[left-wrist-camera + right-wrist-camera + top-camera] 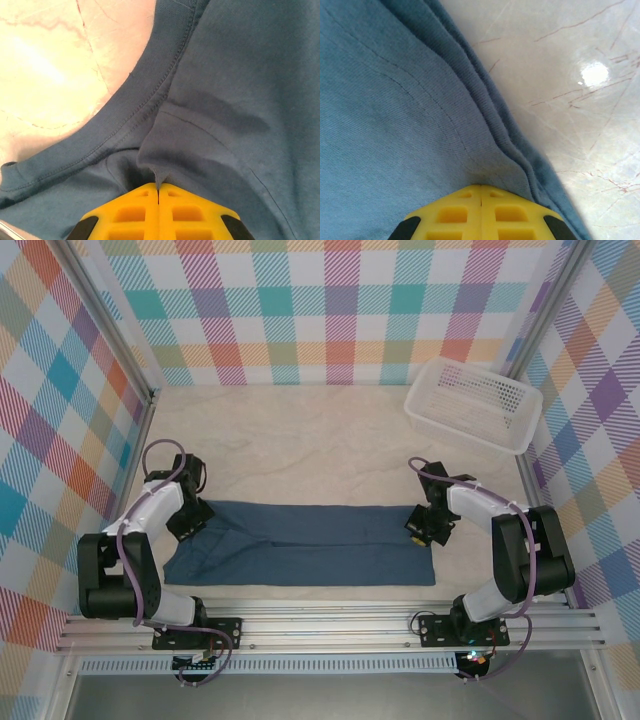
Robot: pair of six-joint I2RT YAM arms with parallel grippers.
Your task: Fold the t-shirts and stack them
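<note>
The slate-blue t-shirt (305, 545) lies folded into a long flat band across the near part of the table. My left gripper (193, 521) is at its left end, shut on a pinched fold of fabric beside the collar seam (150, 95); in the left wrist view the yellow fingers (140, 210) meet with cloth (240, 100) caught between them. My right gripper (419, 527) sits at the band's right end, shut on the t-shirt's layered edge (520, 165), its yellow fingers (455, 212) closed over the fabric (395, 125).
A white perforated basket (474, 405) stands tilted at the back right corner. The pale marbled table (300, 440) stretches behind the shirt. Checked walls close in on three sides, and an aluminium rail (320, 625) runs along the near edge.
</note>
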